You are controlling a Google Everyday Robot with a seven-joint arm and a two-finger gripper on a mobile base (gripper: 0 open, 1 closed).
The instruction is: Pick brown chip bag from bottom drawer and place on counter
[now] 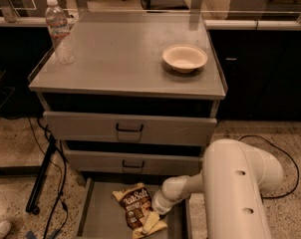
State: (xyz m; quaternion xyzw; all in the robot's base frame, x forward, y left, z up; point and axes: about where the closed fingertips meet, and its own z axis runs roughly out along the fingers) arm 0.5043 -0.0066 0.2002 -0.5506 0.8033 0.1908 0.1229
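The brown chip bag [134, 206] lies in the open bottom drawer [97, 214], pulled out below the two grey drawers with black handles. It is dark brown with tan ends and white script lettering. My gripper [150, 222] reaches down from the white arm [235, 183] into the drawer and sits at the bag's lower right end. A pale finger [151, 220] lies on the bag. The counter [125, 54] is the flat grey cabinet top above.
A clear plastic water bottle [59, 32] stands at the counter's left edge. A cream bowl [185, 57] sits at its right side. Black cables and a stand leg [43, 173] run down the cabinet's left side. Speckled floor surrounds it.
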